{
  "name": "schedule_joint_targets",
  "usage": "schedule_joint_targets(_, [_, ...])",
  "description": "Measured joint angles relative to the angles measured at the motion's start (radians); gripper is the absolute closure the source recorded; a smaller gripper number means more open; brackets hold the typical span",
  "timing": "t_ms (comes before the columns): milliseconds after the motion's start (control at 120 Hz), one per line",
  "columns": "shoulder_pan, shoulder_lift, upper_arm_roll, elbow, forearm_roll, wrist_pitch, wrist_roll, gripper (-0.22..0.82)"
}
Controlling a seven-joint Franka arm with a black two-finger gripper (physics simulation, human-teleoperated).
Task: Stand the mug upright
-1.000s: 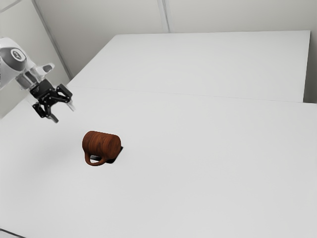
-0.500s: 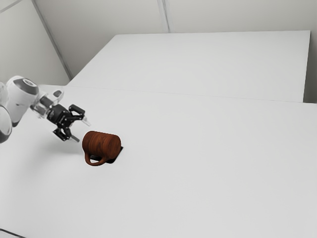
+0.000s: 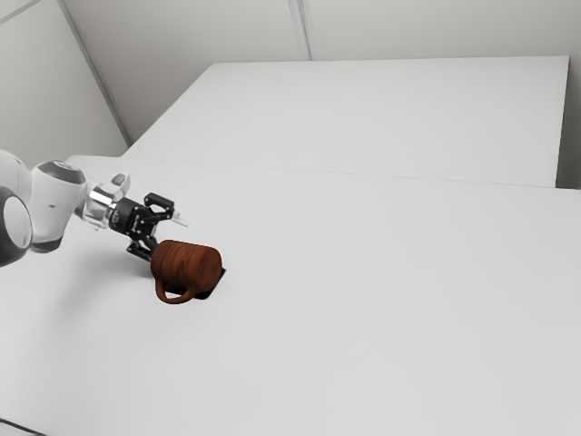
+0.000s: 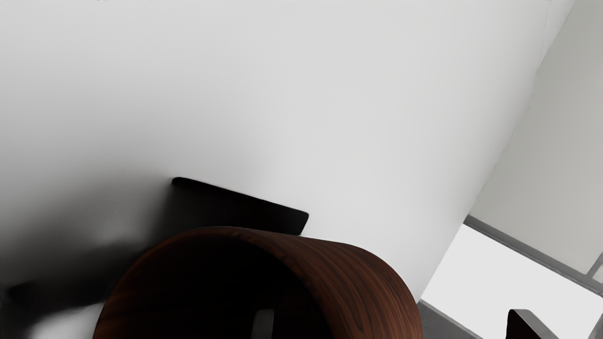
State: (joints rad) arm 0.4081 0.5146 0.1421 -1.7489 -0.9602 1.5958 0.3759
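The brown wood-grain mug [image 3: 186,265] lies on its side in the exterior view, mouth toward the exterior view's left and handle low on the near side. Right at its mouth end is my gripper [image 3: 170,238], its lower finger partly hidden behind the mug. In the wrist view the mug [image 4: 372,282] shows its dark opening. The gripper [image 4: 395,324] is open there, one fingertip over the opening and the other outside the mug's wall. Whether the first tip is inside the mug or just before it, I cannot tell.
A thin black flat piece [image 3: 214,287] lies partly under the mug on the white table [image 3: 363,300]. Beyond rises a white panel or second surface [image 3: 390,118]. A dark cable-like line [image 3: 23,427] crosses the exterior view's lower left corner.
My gripper has come down and toward the exterior view's right, from above the table to the mug's mouth end. The mug has not moved.
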Motion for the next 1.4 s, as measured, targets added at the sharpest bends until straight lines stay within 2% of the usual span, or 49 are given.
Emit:
schedule_joint_targets(92, [0.000,-0.002,0.000,0.005,-0.005,-0.003,-0.004,0.37])
schedule_joint_targets(175, [-0.003,-0.003,0.001,0.004,-0.007,-0.006,-0.007,0.54])
schedule_joint_targets(267, [-0.006,-0.003,0.001,0.002,-0.009,-0.008,-0.010,0.64])
schedule_joint_targets(392, [-0.010,-0.003,-0.002,0.002,-0.008,-0.008,-0.018,0.71])
schedule_joint_targets(633, [-0.042,-0.030,-0.004,0.027,0.046,-0.004,-0.043,0.77])
schedule_joint_targets(817, [-0.138,-0.149,-0.004,0.062,0.291,0.025,-0.053,0.78])
schedule_joint_targets(933, [-0.199,-0.224,-0.014,0.033,0.460,0.070,-0.068,0.79])
schedule_joint_targets(1117, [-0.304,-0.364,-0.055,-0.130,0.718,0.243,-0.138,0.79])
schedule_joint_targets(1242, [-0.332,-0.382,-0.086,-0.188,0.846,0.397,-0.189,0.79])
schedule_joint_targets(1400, [-0.350,-0.384,-0.096,-0.234,0.903,0.556,-0.251,0.79])
